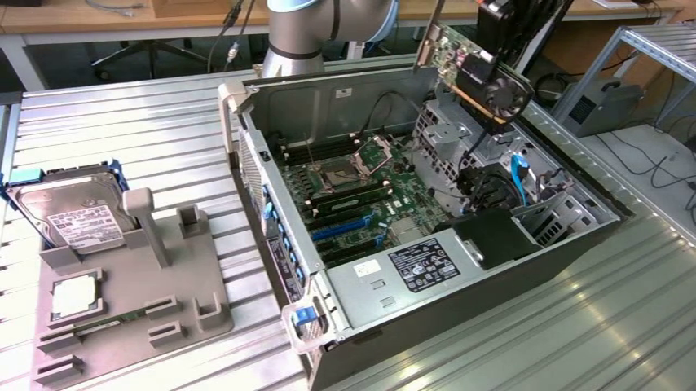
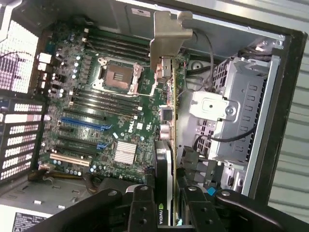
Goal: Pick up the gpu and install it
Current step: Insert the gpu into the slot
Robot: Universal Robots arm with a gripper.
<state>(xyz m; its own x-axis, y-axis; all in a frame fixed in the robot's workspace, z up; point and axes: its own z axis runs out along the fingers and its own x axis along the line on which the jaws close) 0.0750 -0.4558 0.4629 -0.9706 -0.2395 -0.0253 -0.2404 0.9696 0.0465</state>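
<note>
1 thin grn gpu [image 1: 451, 50], silver-bracketed, tilted

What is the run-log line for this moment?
gripper: shut on graphics card | card: held above open computer case | install: not yet seated

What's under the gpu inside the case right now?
The claw holds the gpu over the open case. Below it: motherboard with CPU socket, blue slots, and the drive cage alongside. The gpu's edge hides a strip of board beneath.
</note>
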